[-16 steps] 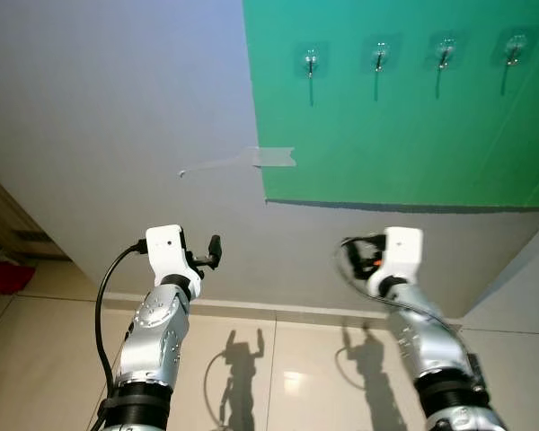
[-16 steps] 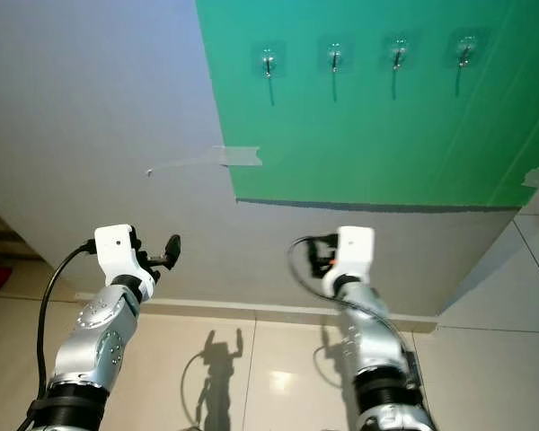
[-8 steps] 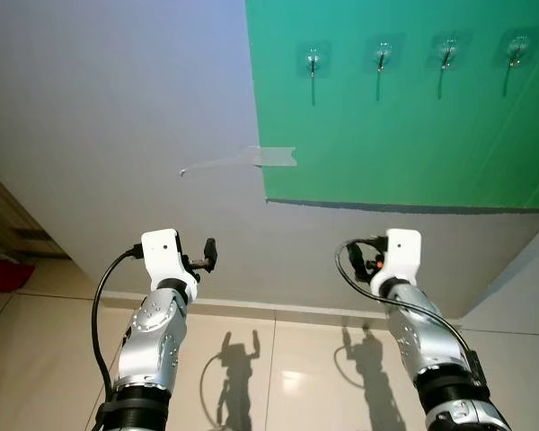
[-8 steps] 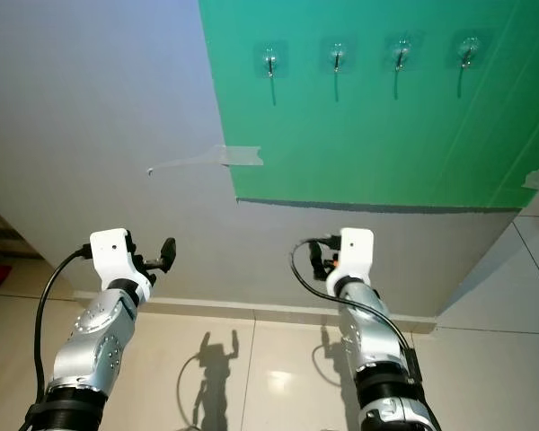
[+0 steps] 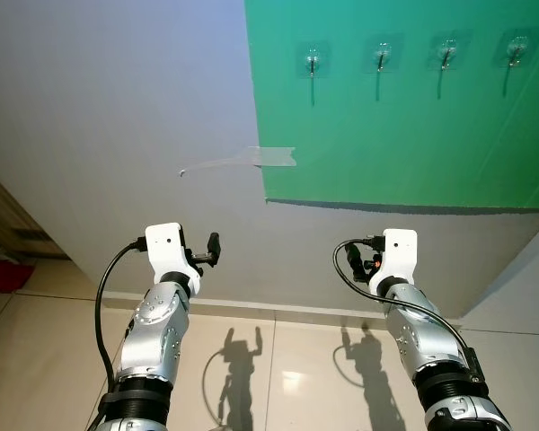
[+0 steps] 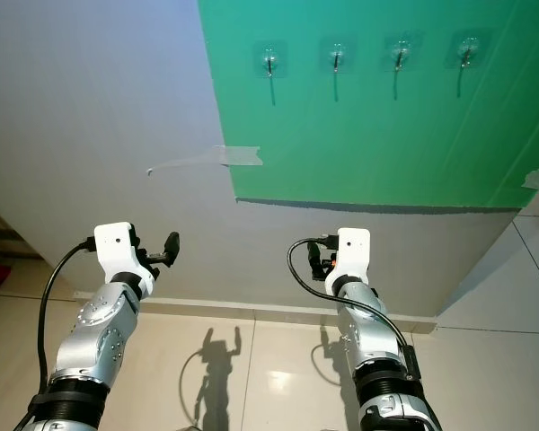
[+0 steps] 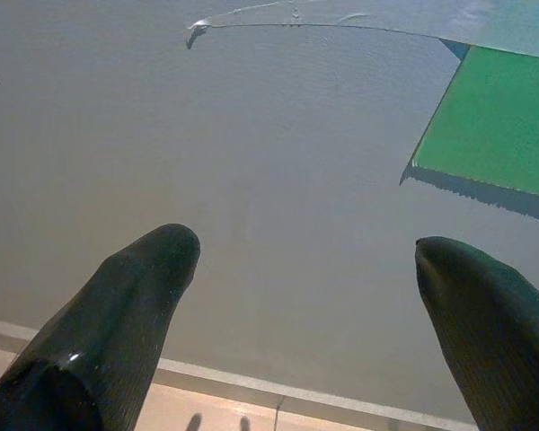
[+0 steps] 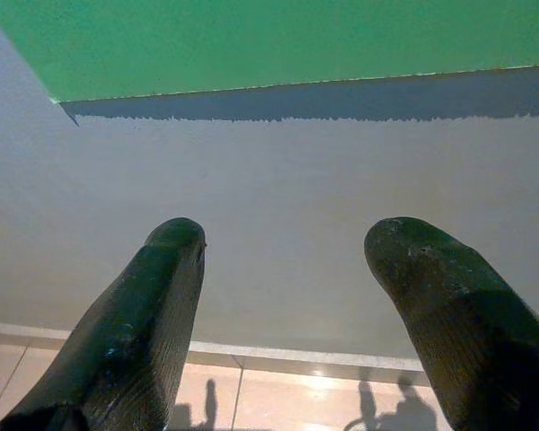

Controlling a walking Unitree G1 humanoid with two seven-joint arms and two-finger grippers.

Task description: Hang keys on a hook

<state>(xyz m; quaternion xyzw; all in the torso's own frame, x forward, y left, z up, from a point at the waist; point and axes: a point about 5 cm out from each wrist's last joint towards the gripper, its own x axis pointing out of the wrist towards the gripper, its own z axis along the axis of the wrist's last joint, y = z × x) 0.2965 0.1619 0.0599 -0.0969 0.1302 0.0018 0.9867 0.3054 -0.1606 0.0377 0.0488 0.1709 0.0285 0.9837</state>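
Where both claws gape empty: hooks (image 5: 379, 57) well above right claw (image 8: 283, 296).

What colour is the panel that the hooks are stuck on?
Green panel, clearest in the left eye view; the hooks look clear.

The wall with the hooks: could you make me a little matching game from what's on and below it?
Things:
1. Hooks
2. Tape
3. Left hand
4. Floor

Descriptions:
A. Open, empty, facing the grey wall
B. Shiny tiles with arm shadows
C. Row of four on the green sheet
D. Stuck across the green sheet's left edge

Pairs: 1-C, 2-D, 3-A, 4-B
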